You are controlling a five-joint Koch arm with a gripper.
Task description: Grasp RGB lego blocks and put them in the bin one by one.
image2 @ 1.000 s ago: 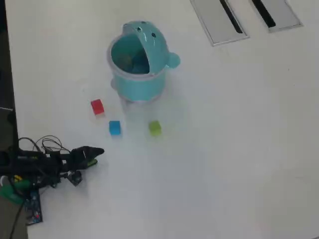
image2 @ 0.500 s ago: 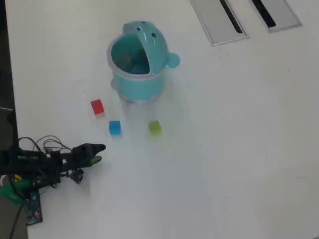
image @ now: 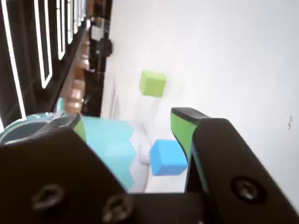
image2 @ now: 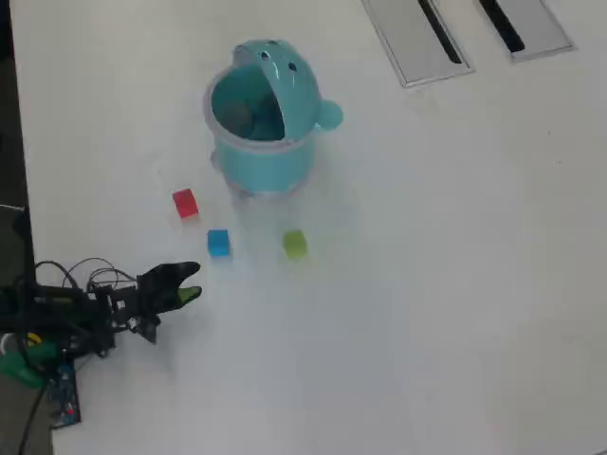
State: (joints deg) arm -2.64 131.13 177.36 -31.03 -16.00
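Hovering low over the white table (image2: 427,284), our claw (image2: 193,282) is released, jaws apart, holding nothing. Overhead view: blue block (image2: 219,243) just right of it, red block (image2: 185,203) farther up, yellow-green block (image2: 295,244) beyond. Teal bin (image2: 261,156) stands behind them, lid flipped up.

Round teal bin (image2: 261,152) standing upright on the white bench (image2: 446,284), domed lid flipped open, side knob to the overhead view's right. Three small cubes lying apart just below it: red block (image2: 185,203), blue block (image2: 219,243), yellow-green block (image2: 295,244).
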